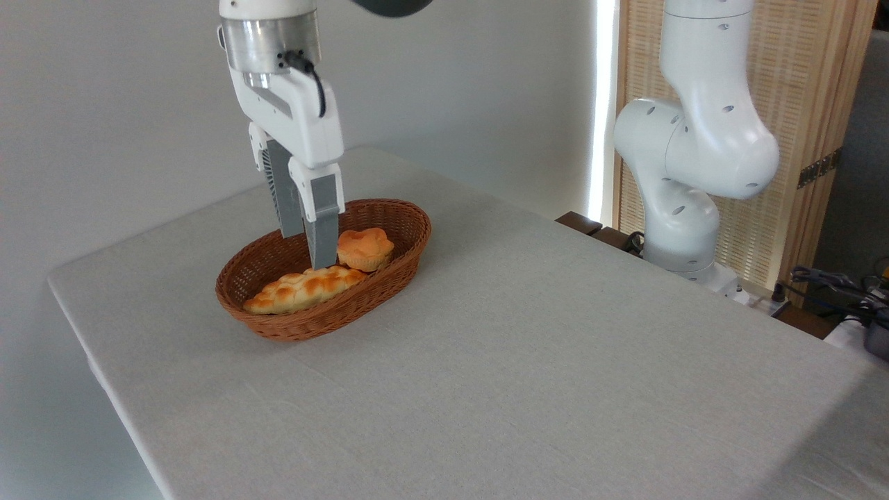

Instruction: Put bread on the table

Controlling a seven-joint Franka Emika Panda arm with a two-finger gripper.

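The bun (364,248) sits in the basket (410,239), behind the loaf (304,289); the fingers (321,239) hang spread and empty just left of it, so they should shift right, straddle it, then lift clear to the surface (542,361).

A big table (528,361) with a light grey-white cloth fills most of the view. One brown woven basket (410,239) sits right on the cloth, towards the back and left of the table. The basket is oval, and nothing else lies on the cloth near it.
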